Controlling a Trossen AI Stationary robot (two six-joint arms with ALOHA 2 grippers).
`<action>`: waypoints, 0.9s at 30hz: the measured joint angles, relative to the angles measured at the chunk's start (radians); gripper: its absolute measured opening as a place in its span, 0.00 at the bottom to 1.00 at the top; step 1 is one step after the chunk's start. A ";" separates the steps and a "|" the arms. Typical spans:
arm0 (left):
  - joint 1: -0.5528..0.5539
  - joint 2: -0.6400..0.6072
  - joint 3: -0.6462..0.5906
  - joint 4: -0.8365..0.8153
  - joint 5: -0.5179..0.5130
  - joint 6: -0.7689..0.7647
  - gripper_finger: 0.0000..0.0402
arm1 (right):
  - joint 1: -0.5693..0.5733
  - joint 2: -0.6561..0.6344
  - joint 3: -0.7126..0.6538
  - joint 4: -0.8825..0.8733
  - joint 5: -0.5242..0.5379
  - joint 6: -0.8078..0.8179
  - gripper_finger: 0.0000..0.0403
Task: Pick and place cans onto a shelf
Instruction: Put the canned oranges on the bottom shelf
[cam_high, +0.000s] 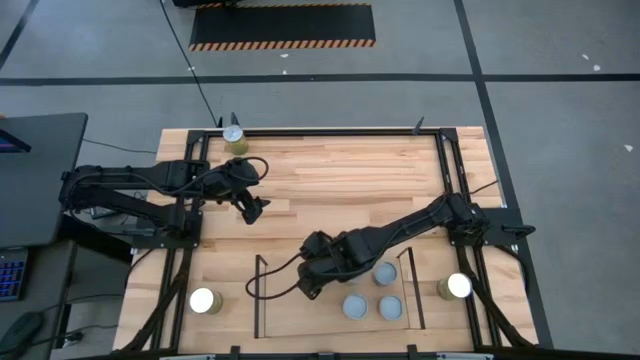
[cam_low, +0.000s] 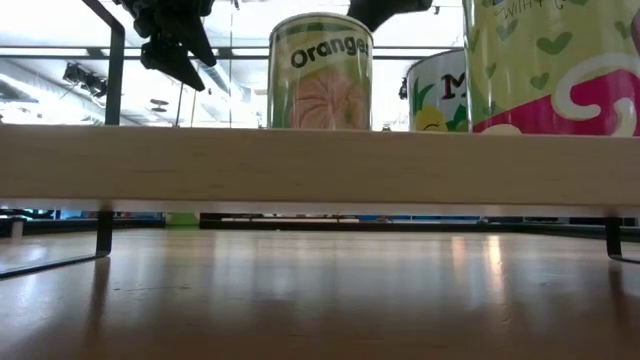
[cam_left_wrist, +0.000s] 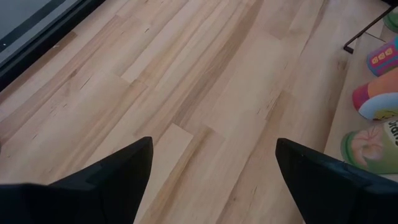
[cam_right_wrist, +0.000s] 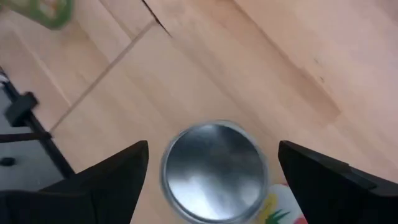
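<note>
Silver-topped can (cam_right_wrist: 214, 168) between spread right fingers (cam_right_wrist: 112, 171)

Under my arms, light-wood plank table (cam_high: 340, 185), small black-rodded shelf (cam_high: 280, 310) at its near edge bearing several cans (cam_high: 355, 306), single cans at near-left (cam_high: 203, 300), near-right (cam_high: 457, 286) and far-left (cam_high: 234, 136) corners

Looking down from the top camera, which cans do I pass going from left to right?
shiny white-topped olive tin at the front left → grey-topped tin at the back edge → leftmost grey-blue-topped tin on the light-wood shelf → shiny white-topped tin at the front right.
</note>
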 joint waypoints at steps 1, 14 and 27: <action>0.000 0.000 0.000 0.000 0.000 -0.004 0.86 | -0.001 -0.011 0.000 -0.001 0.007 -0.006 0.91; 0.000 0.000 0.000 0.000 0.000 -0.012 0.86 | -0.031 -0.103 -0.012 -0.238 0.122 -0.220 0.79; 0.000 0.000 0.000 -0.002 0.000 -0.023 0.86 | -0.047 -0.100 -0.173 -0.135 0.038 -0.287 0.53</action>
